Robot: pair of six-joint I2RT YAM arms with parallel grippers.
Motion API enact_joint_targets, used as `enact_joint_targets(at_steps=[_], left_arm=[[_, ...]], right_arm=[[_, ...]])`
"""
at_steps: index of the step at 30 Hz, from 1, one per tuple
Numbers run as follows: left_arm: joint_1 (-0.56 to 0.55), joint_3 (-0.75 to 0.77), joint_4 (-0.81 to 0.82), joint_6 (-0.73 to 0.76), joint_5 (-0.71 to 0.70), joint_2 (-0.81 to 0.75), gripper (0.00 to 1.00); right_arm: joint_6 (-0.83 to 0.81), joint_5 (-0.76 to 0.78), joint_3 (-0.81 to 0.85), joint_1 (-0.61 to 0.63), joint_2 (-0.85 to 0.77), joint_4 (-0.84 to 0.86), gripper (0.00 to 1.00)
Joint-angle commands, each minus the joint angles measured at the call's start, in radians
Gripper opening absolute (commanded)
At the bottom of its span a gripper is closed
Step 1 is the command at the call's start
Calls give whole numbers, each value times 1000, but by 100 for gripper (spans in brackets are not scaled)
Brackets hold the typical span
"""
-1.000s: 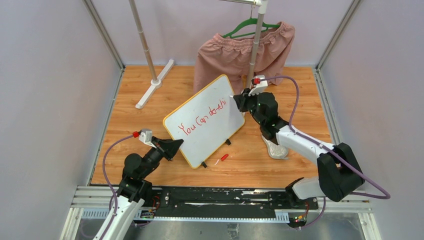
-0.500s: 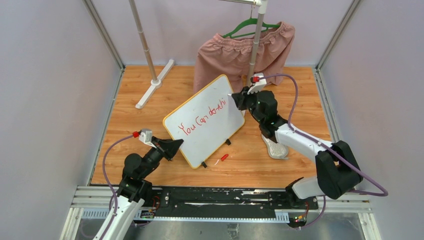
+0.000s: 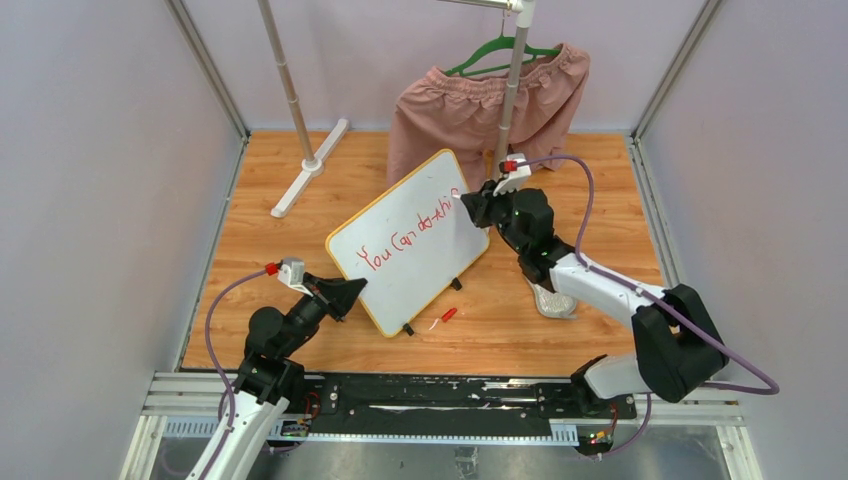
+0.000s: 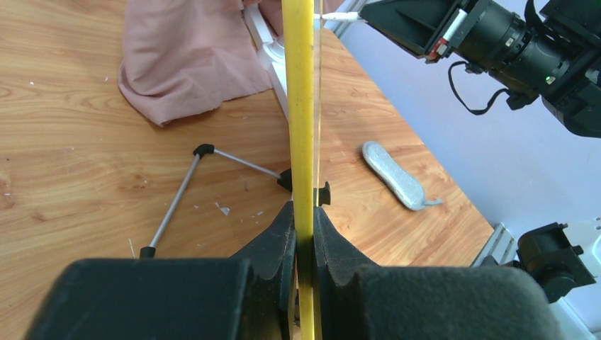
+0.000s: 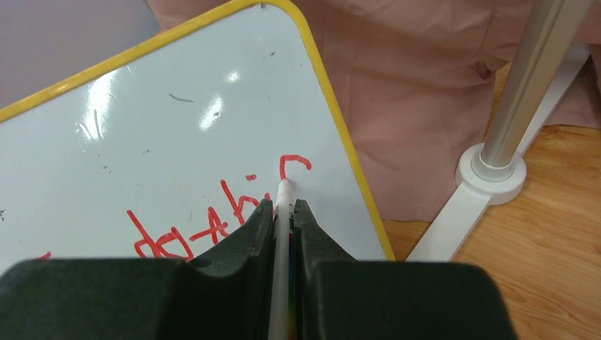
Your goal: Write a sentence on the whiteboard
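The whiteboard [image 3: 415,255], white with a yellow frame, stands tilted on the wooden floor. The red sentence [image 3: 405,238] runs across it. My left gripper [image 3: 352,292] is shut on the board's lower left edge; in the left wrist view the yellow frame [image 4: 301,106] runs edge-on between the fingers of that gripper [image 4: 305,212]. My right gripper [image 3: 470,205] is shut on a white marker [image 5: 283,212]. Its red tip touches the whiteboard [image 5: 177,127] just under a fresh curved stroke, at the right end of the sentence [image 5: 212,219]. The right gripper [image 5: 283,209] shows whole, with its arm.
Pink shorts [image 3: 480,100] hang on a green hanger from a metal rack pole [image 3: 512,90] just behind the board. The rack's white foot [image 3: 310,165] lies at the back left. A red marker cap [image 3: 447,316] and a grey flat piece [image 3: 553,297] lie near the board's feet.
The right gripper has shifted slightly left along the board's upper right part with the marker, adding a stroke to the last letters. The left gripper has not moved.
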Motion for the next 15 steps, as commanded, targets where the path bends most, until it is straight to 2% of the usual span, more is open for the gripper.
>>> enact_joint_targets(at_steps=[1, 15], left_arm=[[-13, -78, -53, 49, 29, -59, 0], [-13, -77, -54, 49, 30, -54, 0]], right_arm=[[9, 8, -46, 18, -24, -15, 0], [5, 94, -33, 1, -22, -84, 0]])
